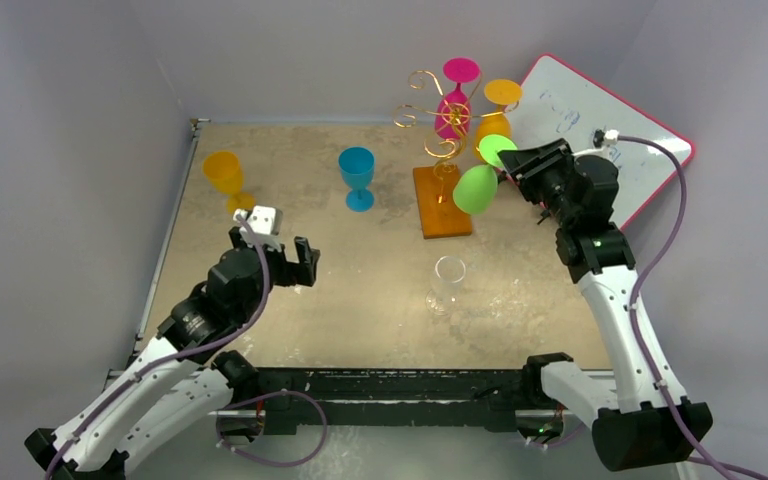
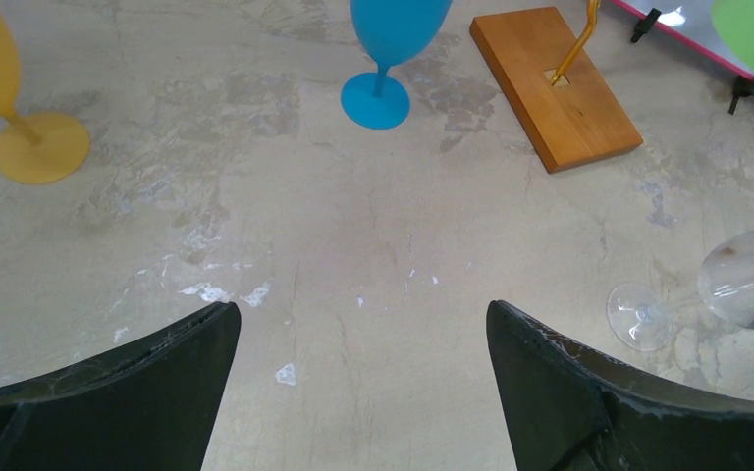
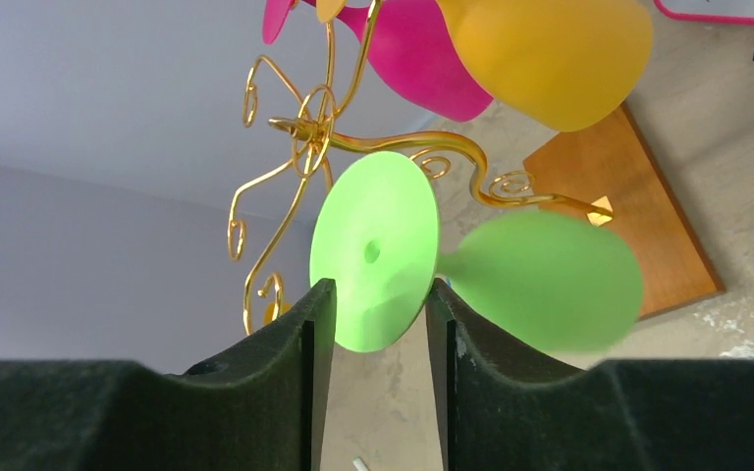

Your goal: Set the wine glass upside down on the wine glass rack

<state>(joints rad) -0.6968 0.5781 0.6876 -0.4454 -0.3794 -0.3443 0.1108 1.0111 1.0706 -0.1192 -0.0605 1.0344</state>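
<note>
Right gripper [image 3: 381, 299]: jaws partly apart, foot of green wine glass [image 3: 550, 280] between the tips; grip cannot be told.
Green wine glass: tilted, against a scroll arm of the wine glass rack [image 3: 304, 128], just beyond the tips.
Left gripper [image 2: 363, 324]: spread wide, empty.

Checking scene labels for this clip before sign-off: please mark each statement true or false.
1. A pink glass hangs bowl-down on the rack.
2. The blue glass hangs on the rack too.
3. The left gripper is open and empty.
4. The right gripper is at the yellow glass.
1. True: the pink glass hangs bowl-down on the rack.
2. False: the blue glass stands upright on the table, left of the rack's base.
3. True: the left gripper is wide open over bare table.
4. False: the right gripper is at the foot of the green glass, by the rack's wire arms; the yellow glass stands far left.
</note>
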